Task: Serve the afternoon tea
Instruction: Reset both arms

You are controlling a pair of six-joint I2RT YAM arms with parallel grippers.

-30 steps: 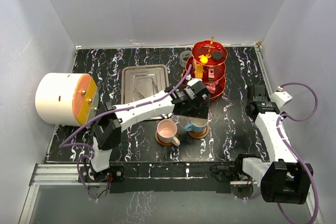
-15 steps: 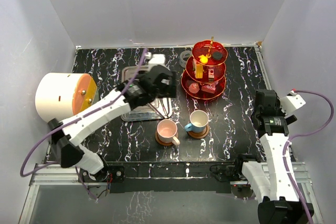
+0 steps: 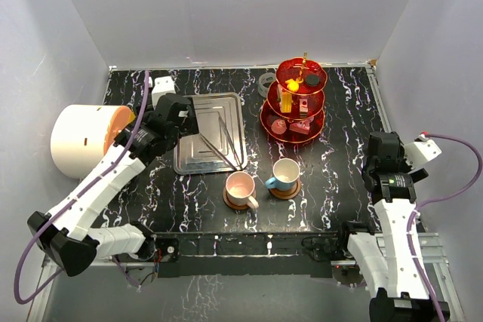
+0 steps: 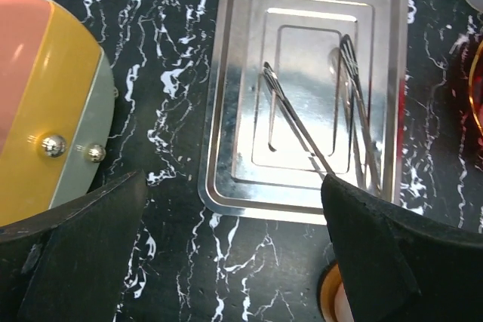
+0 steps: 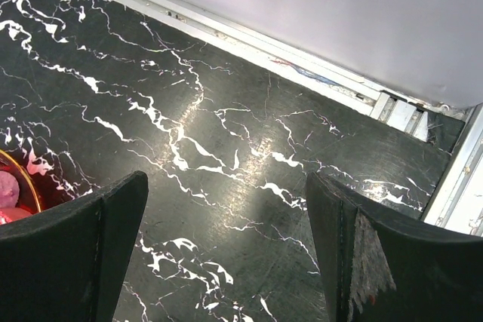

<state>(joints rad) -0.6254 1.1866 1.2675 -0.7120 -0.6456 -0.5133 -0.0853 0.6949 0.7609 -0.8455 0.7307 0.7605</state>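
Note:
The red three-tier stand [image 3: 295, 105] with a gold stem stands at the back right and carries small sweets [image 3: 290, 85]. Its rim [image 5: 10, 180] and a pink sweet show at the left edge of the right wrist view. In front of it a pink cup [image 3: 240, 185] and a blue cup [image 3: 284, 173] each sit on a brown saucer [image 3: 287, 191]. My left gripper [image 3: 179, 115] [image 4: 232, 179] hangs open and empty above the table, between the drum and the tray. My right gripper [image 3: 379, 147] [image 5: 226, 179] is open and empty over bare table right of the stand.
A flat steel tray [image 3: 189, 157] [image 4: 226, 111] holds two pairs of metal tongs [image 3: 230, 141]. A big white drum [image 3: 79, 141] with an orange face [image 4: 45, 111] lies at the left. A small grey round object [image 3: 266, 81] sits behind the stand. The table's metal rail [image 5: 453, 179] runs close on the right.
My left arm swung away from the blue cup and stand, leftwards over the tray to the drum side, its jaws widening slightly. My right arm rose a little.

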